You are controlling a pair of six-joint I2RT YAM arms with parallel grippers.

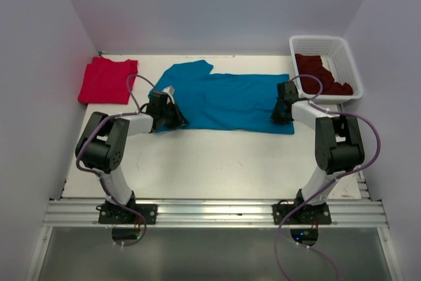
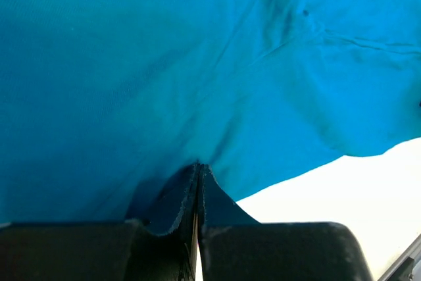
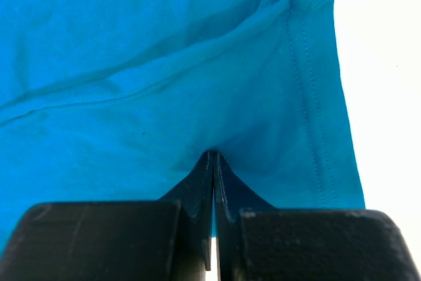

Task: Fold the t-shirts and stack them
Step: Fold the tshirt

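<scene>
A: Where is the teal t-shirt [image 1: 230, 100] lying?

B: It is lying spread flat across the middle of the white table [image 1: 217, 162], running from left to right, with 1 sleeve sticking out toward the far side.

A: What are the 2 grippers doing?

B: The left gripper [image 1: 172, 115] is sitting at the shirt's near left corner. Its fingers [image 2: 177, 205] are pressing together on the cloth's edge, and the fabric is puckering toward the tips. The right gripper [image 1: 281, 111] is sitting at the near right corner. Its jaws are also closing tight, pinching the cloth just beside the stitched hem.

A: Is the shirt lifting off the table?

B: From above it is looking flat. The wrist views are too close to tell.

A: And the other shirts?

B: The red t-shirt [image 1: 105, 80] is lying folded at the far left corner, well apart from the teal one. The maroon t-shirts [image 1: 319, 74] are sitting heaped in the white basket [image 1: 348, 57] at the far right.
</scene>
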